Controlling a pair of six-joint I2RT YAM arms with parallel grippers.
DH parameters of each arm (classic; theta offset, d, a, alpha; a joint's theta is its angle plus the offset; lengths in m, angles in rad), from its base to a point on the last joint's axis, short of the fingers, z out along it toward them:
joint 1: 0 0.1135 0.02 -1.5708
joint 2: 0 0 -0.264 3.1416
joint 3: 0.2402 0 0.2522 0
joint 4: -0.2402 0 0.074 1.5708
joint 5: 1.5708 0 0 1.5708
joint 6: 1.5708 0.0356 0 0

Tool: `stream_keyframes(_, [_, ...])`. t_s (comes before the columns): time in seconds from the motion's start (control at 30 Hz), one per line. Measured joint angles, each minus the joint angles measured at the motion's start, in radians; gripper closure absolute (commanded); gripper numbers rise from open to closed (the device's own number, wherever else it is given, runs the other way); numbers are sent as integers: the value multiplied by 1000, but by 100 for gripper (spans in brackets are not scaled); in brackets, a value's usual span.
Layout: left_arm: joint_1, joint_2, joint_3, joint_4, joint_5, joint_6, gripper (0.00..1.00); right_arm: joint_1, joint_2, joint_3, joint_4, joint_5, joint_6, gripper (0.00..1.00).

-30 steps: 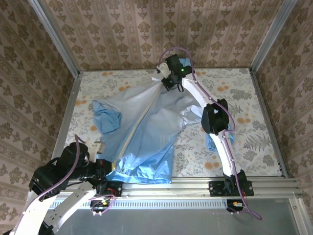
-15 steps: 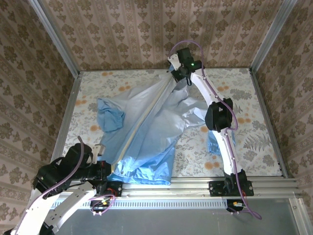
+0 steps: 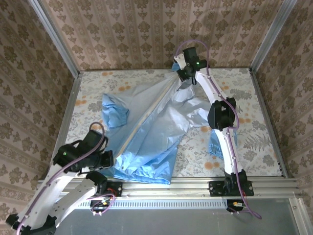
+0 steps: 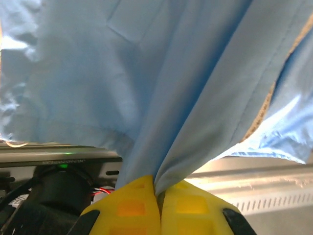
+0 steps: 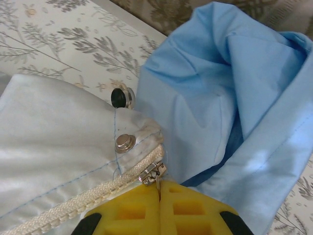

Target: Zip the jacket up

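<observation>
the top external camera looks down from high behind the near edge of the bench [image 3: 254,137], far enough to take in the whole jacket [image 3: 156,127]. the left wrist camera peers past the left claw [image 4: 160,190] at cloth close up; the right wrist camera looks past the right claw [image 5: 159,191], equally near. all 3 share the jacket.

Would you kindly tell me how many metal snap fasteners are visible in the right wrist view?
2. One snap sits just beside the zipper slider; the other snap, dark-centred, lies further up the pale edge of the jacket. More may be hidden under folds.
</observation>
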Motion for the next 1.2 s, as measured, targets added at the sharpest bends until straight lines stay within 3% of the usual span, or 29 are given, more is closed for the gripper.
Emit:
stream_keyframes(0.23, [383, 201, 21, 125, 107, 212, 100, -54, -18, -59, 23, 18, 34, 100])
stream_keyframes(0.37, [504, 294, 55, 177, 167, 290, 100, -74, -56, -158, 55, 33, 49, 100])
stream_keyframes(0.7, [718, 433, 108, 384, 251, 364, 100, -104, -203, -391, 148, 41, 81, 100])
stream_keyframes(1.03, [786, 595, 155, 516, 251, 423, 100, -104, -254, -507, 194, 41, 81, 100])
stream_keyframes(1.07, [787, 599, 158, 518, 248, 431, 96, -104, -260, -518, 199, 41, 81, 98])
stream_keyframes(1.2, [789, 602, 187, 516, 230, 464, 61, -104, -290, -553, 210, 42, 91, 59])
